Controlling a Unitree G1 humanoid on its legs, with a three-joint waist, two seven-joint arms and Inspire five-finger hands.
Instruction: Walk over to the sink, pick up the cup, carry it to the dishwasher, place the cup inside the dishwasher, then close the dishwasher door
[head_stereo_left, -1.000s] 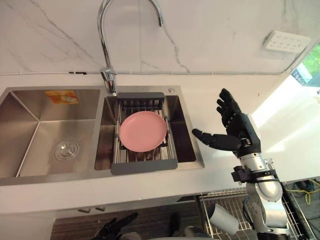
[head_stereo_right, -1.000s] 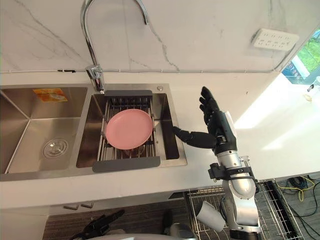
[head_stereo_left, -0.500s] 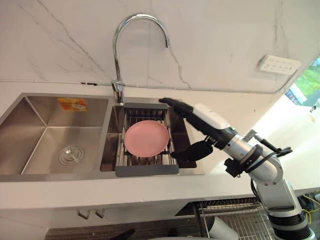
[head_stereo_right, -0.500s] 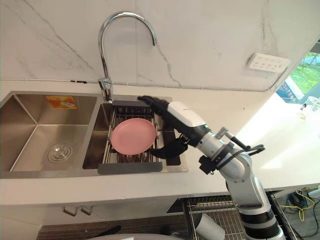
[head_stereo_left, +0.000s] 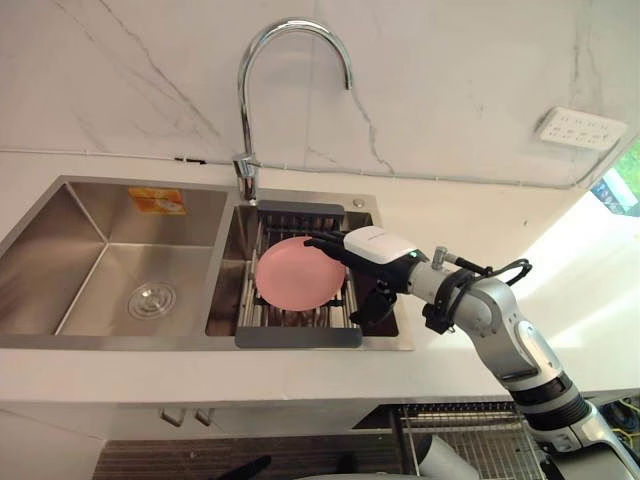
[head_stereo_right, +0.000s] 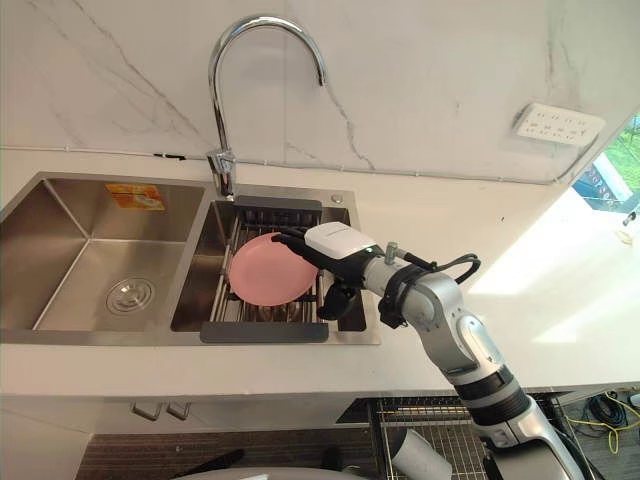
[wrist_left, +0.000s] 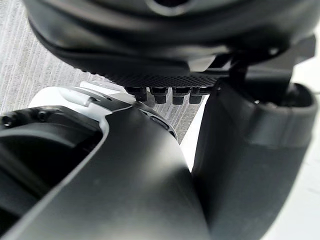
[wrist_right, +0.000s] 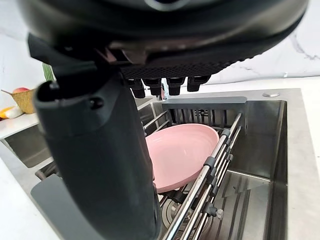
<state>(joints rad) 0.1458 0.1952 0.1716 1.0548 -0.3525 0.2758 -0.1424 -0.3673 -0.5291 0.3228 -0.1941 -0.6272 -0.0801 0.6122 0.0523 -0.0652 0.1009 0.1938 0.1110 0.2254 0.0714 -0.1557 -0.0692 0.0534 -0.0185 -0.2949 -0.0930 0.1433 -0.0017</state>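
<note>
- one pink plate lies on a grey rack in the sink, left eye view. the right hand hangs over the plate's 3 o'clock rim, fingers straight and spread, thumb dropped toward 5 o'clock, pinching nothing.
- at the same view's 6 o'clock edge, a pale cup lies on its side on the wire dishwasher rack, below the table and well apart from that hand.
- right eye view: the same layout, with the cup at 6 o'clock under the right arm.
- left wrist view: the left hand is a dark bulk, and i cannot tell how it is set.
- right wrist view: the plate sits past the thumb, with clear space between them.
- judgement: the cup looks light, stiff and smooth-walled, and likely slick if wet. it is best taken round the middle of its wall, thumb opposite fingers. the plate offers only its rim.
</note>
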